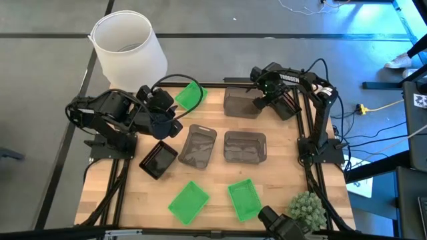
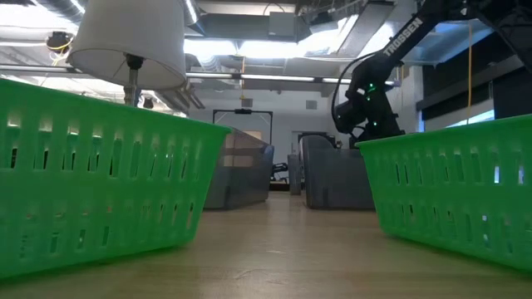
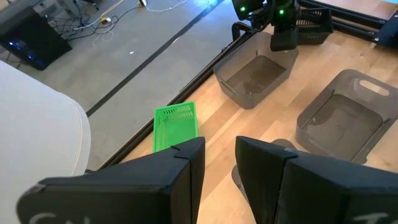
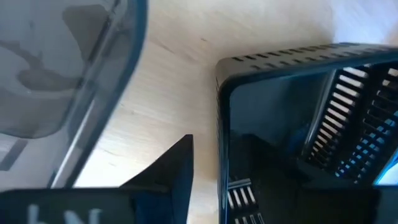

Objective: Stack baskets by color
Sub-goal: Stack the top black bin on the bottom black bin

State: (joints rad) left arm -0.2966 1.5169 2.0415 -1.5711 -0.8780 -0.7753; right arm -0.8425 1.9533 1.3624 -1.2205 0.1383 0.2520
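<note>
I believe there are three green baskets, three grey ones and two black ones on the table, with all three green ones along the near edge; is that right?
Not quite. The high view shows only two green baskets at the near edge; the third green basket lies at the far edge, near the left claw. The counts are right.

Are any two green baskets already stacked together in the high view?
No. All three green baskets lie apart on the table.

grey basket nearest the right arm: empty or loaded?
Empty. The grey basket shows a bare floor in the left wrist view; right pincer sits beside it.
</note>
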